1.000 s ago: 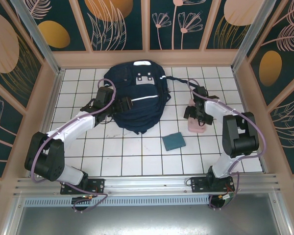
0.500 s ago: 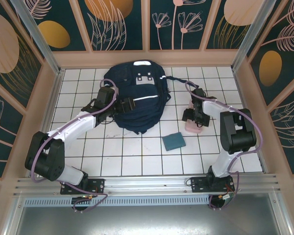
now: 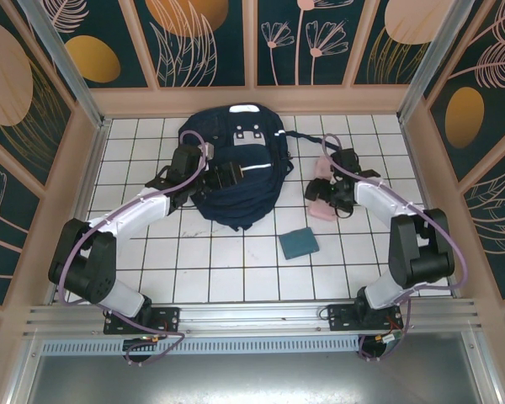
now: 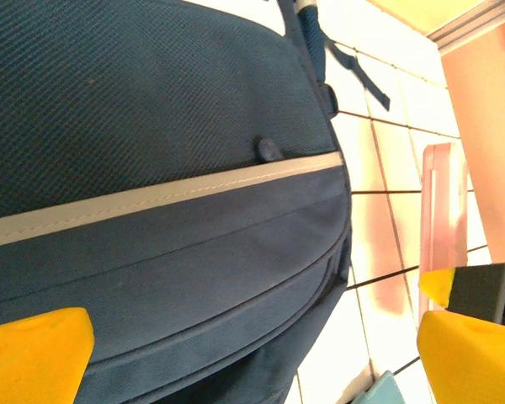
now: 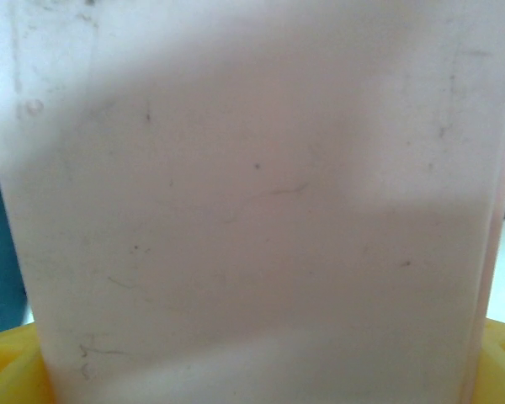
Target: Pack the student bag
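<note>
student bag (image 3: 240, 202) lies back-centre on the desk (image 3: 236, 269), no open mouth visible. left end effector (image 3: 227, 177) is released, jaws wide, right over the bag's front panel, so the left arm is nearer. right end effector (image 3: 324, 192) grasps the pink case (image 3: 322, 210) across its short side. the case's long axis runs near-to-far, and the bag is directly to its left, near but apart.

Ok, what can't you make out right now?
Top view: the left claw covers the middle of the student bag; zip open or shut, unclear.
Right wrist: the pink case is too close and blurred; lid or label unreadable.
Left wrist: the teal item is cut off by the bottom edge; too small from above to identify.
</note>
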Controlling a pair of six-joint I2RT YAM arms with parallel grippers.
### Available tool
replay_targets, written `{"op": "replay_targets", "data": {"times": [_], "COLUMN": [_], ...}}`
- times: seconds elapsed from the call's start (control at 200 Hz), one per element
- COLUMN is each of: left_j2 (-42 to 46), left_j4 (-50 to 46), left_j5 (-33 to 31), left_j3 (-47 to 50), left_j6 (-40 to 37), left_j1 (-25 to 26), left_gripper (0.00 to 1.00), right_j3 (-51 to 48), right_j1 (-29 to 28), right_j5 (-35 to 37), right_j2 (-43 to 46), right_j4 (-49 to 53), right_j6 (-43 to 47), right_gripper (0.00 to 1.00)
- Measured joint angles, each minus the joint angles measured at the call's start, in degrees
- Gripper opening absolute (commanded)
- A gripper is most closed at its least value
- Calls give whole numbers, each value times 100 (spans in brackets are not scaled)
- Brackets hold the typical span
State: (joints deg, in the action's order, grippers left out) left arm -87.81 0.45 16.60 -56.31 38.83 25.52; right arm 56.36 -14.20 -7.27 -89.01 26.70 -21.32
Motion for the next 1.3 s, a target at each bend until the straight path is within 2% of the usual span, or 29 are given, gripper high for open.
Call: {"op": "replay_targets", "data": {"times": [0.37,0.49,0.785,0.935,1.085,1.3], "left_j2": [0,0,-256,-400,-656,-999], "left_j4": [463,741,1687,1963,1923,1902], "left_j5": [149,479,1491,1794,1860,1897], "left_j3": [-2,2,4,4,-13,-138], "left_j6": [487,745,1410,1532,1532,1655], "left_j1": [-7,-105,-282,-282,-282,-262], "left_gripper": [98,99,99,97,90,69], "right_j3": [887,1014,1014,1025,1108,1108], "right_j1": [-1561,-1906,-2076,-2079,-2079,-2079], "right_j5": [-190,-229,-754,-1001,-1134,-1255], "right_j2": [-271,-446,-564,-590,-686,-695], "right_j4": [-313,-498,-933,-1115,-1152,-1156], "right_j6": [9,129,520,706,824,905], "right_gripper": [78,77,77,77,76,76]}}
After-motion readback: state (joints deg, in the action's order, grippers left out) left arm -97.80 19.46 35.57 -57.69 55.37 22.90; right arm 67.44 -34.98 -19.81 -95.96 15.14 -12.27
